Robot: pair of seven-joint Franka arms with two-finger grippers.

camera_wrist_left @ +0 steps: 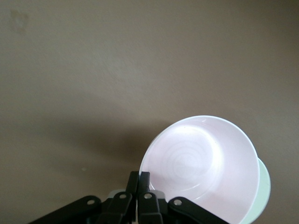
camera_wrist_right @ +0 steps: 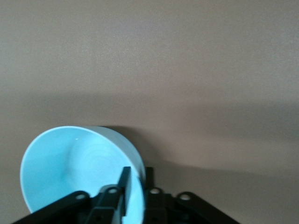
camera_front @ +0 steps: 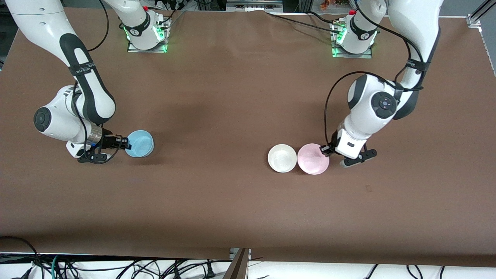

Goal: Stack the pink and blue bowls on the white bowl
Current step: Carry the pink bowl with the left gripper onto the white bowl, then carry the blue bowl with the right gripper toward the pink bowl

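My right gripper [camera_front: 127, 143] is closing on the rim of the light blue bowl [camera_front: 140, 143] toward the right arm's end of the table. The bowl looks tilted. In the right wrist view the fingers straddle the blue bowl's [camera_wrist_right: 74, 170] rim at my right gripper [camera_wrist_right: 136, 179]. My left gripper [camera_front: 324, 150] is shut on the rim of the pale pink bowl [camera_front: 313, 159], which is held in the air, clear of the white bowl [camera_front: 282, 158]. The left wrist view shows my left gripper [camera_wrist_left: 144, 179] pinching the pink bowl's [camera_wrist_left: 201, 163] rim, with a sliver of the white bowl [camera_wrist_left: 264, 184] showing past it.
The brown table [camera_front: 232, 97] is bare between the two groups of bowls. The arm bases [camera_front: 147, 35] stand at the edge farthest from the front camera. Cables lie below the table's near edge [camera_front: 232, 252].
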